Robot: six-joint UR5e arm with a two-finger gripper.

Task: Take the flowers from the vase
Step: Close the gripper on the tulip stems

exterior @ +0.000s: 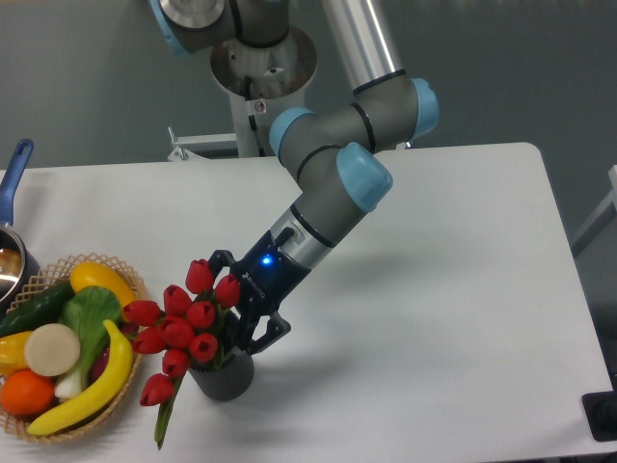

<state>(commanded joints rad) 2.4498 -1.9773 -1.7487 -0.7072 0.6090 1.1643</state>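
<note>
- Reaching down from the upper right, my end effector [236, 307] sits at the right side of the tulip bunch [185, 323], its black fingers spread to either side of the stems just above the vase's mouth; I cannot tell whether the pads touch the stems, but the jaws are parted, not clenched.
- A small blue light glows on my wrist; white lettering on the black end effector body is too small for me to read.
- The tulip bunch stands in the dark ribbed vase [224, 374], near the front edge of the white desk [453, 318].
- Its long axis leans: red buds fan up and to the left of the vase, while one bud and a green leaf droop down past the vase's left side toward the desk.
- The vase stands upright.
- A wicker basket [67, 347] of fruit and vegetables, with a banana [92, 391] along its right side, sits just left of the flowers.
- A blue-handled pot [12, 227] shows at the left edge.
</note>
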